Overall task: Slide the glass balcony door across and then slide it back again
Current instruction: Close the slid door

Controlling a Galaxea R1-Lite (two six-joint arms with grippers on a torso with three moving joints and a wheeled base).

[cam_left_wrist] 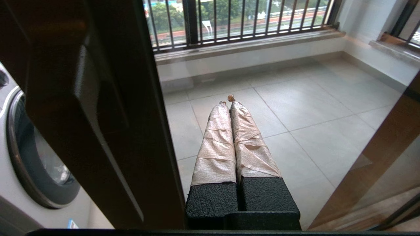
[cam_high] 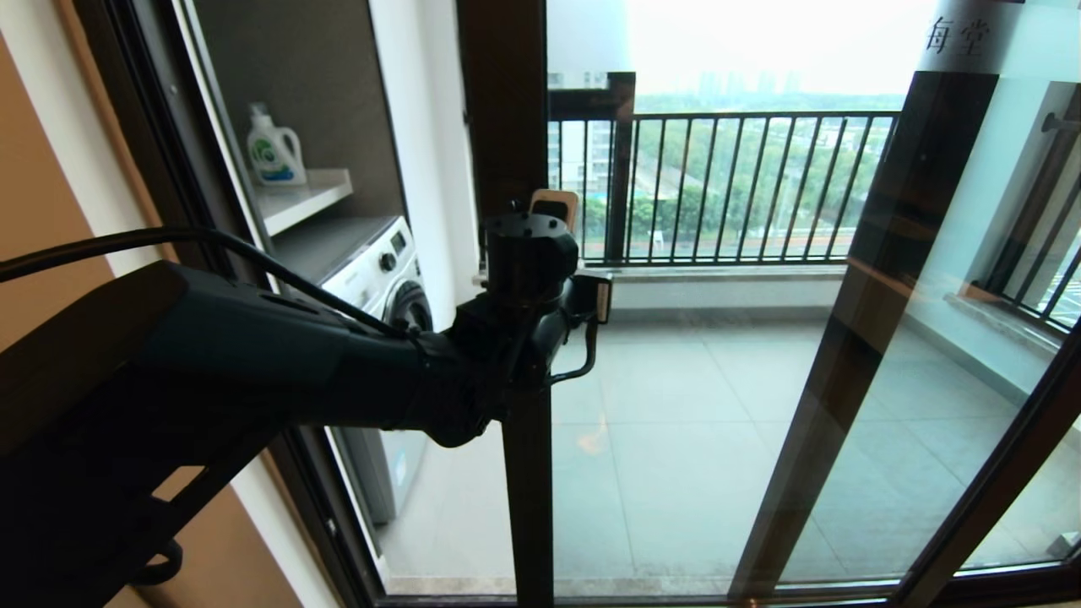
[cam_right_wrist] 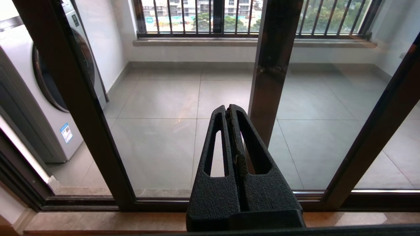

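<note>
The glass balcony door is a tall clear pane with a dark brown upright on its left edge. A dark bar handle is set on that upright. A frosted strip with Chinese characters shows at the top right. My left gripper reaches in from the left at handle height. Its tape-wrapped fingers are shut on nothing and lie right beside the upright's glass-side edge; the left gripper points at the pane. My right gripper is shut and empty, low before the pane, out of the head view.
Left of the upright are a washing machine and a shelf with a detergent bottle. The wall-side frame stands at far left. A second brown upright shows through the glass. Black railings close the balcony. A wooden sill runs below.
</note>
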